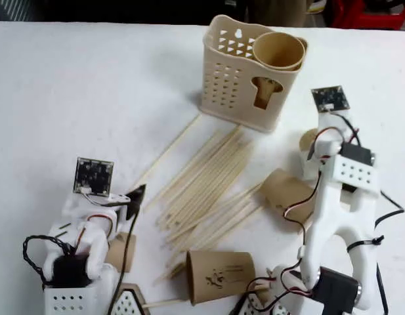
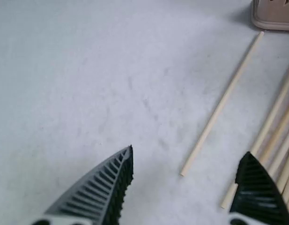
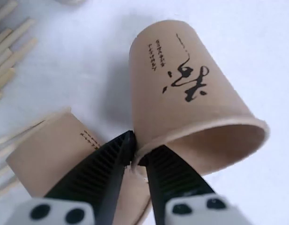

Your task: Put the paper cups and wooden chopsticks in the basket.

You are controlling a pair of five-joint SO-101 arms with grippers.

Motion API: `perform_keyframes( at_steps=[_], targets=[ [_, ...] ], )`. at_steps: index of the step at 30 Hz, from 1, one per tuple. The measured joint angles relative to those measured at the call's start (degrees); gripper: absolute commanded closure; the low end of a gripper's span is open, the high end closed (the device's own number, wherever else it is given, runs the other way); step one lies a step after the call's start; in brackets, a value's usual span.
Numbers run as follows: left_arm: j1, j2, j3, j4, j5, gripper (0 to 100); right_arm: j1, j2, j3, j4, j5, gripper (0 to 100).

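The cream basket [image 1: 238,85] stands at the back with one paper cup [image 1: 279,51] in it. Wooden chopsticks [image 1: 209,180] lie fanned out in front of it. My right gripper [image 3: 137,151] is shut on the rim of a brown paper cup [image 3: 186,98]; in the high view this cup [image 1: 308,139] is mostly hidden by the arm. A second cup [image 3: 50,157] lies beside it [image 1: 284,190]. My left gripper [image 2: 188,161] stands open just above the table, near the end of a single chopstick [image 2: 224,103]; in the high view it [image 1: 133,197] is at the front left.
A paper cup [image 1: 220,275] lies on its side at the front centre. One more cup [image 1: 120,251] lies under the left arm. Bare white table [image 1: 71,98] stretches to the back left. Cables trail from both arms.
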Motion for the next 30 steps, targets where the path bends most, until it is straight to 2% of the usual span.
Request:
perform_keyframes(
  at_steps=[12, 18, 25, 30],
  targets=[
    [0.00, 0.00, 1.14, -1.41, 0.00, 65, 1.32, 0.00, -15.21, 12.84, 12.13, 97.9],
    [0.00, 0.00, 1.14, -1.58, 0.00, 65, 1.32, 0.00, -22.07, 15.56, 12.48, 97.9],
    [0.00, 0.00, 1.14, -1.58, 0.00, 65, 1.23, 0.00, -36.84, 18.64, 12.48, 97.9],
    [0.00, 0.00, 1.14, -1.58, 0.00, 65, -2.37, 0.00, -44.04, 20.13, 12.57, 97.9]
  ],
)
